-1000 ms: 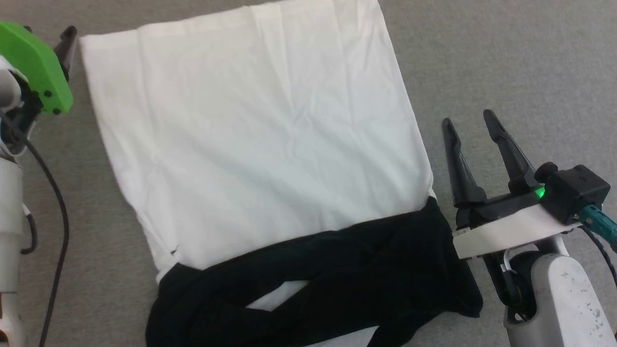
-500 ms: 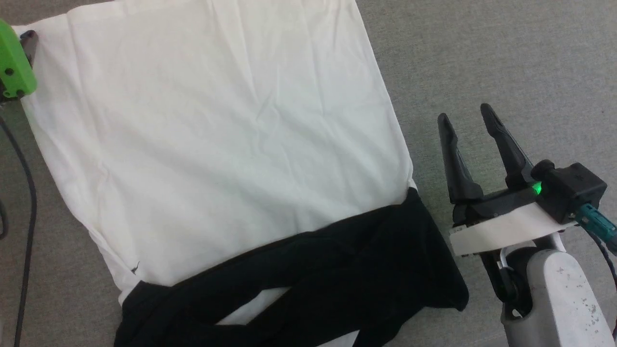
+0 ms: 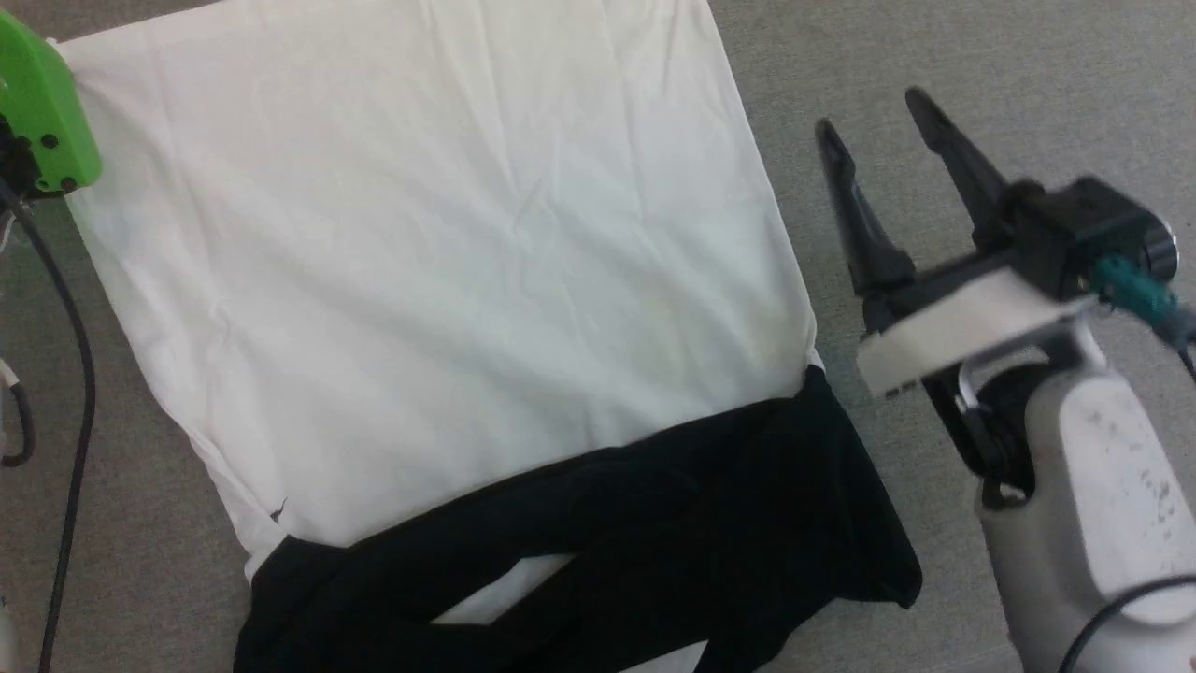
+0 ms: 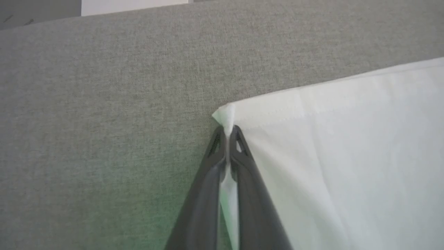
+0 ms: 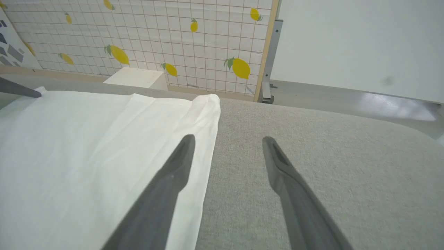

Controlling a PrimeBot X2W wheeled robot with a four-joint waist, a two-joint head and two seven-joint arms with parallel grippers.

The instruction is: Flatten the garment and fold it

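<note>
Left pincer (image 4: 227,129): closed, nipping a white hemmed corner of the garment (image 4: 347,156). Cloth is pinched between both fingers, with a tuft poking past the tips. In the wrist view, the rest of the garment spreads flat to this pincer's right on the grey counter (image 4: 104,104).

Right pincer (image 3: 869,110): fingers spread wide, holding nothing, over bare counter just beside the garment's white side edge. In its wrist view one finger (image 5: 175,170) overlaps that edge.

Black sleeves (image 3: 654,523) lie bunched back by the right pincer's wrist, to its left. White box (image 5: 133,78) sits beyond the counter, ahead.
</note>
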